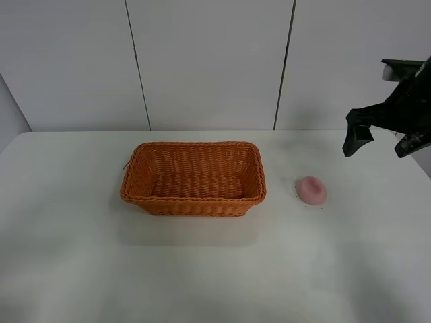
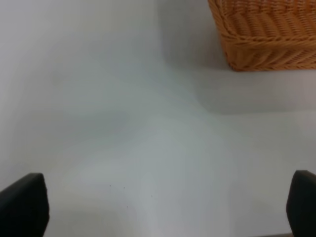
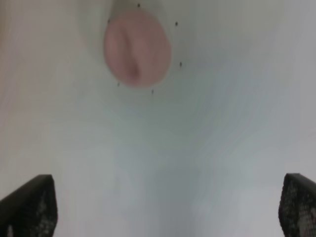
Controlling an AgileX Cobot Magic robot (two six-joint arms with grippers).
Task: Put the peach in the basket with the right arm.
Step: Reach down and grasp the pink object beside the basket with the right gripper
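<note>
Hovering over the far right corner of the table (image 1: 202,269), your right arm (image 1: 409,101) is carrying its jaws spread wide and gripping nothing. Its two dark fingertips (image 3: 29,207) are showing at opposite sides of the right wrist view, with bare table between them. The peach (image 1: 312,190) is sitting on the table between the basket (image 1: 194,178) and the right edge, near the basket but not touching it, and well clear of the jaws. In your right wrist view the peach (image 3: 138,49) is appearing blurred, ahead of the fingertips. The basket is resting upright around the table's middle, nearer the far edge. Your left arm's jaws are also standing wide and holding nothing, with a basket corner (image 2: 266,34) ahead of them.
</note>
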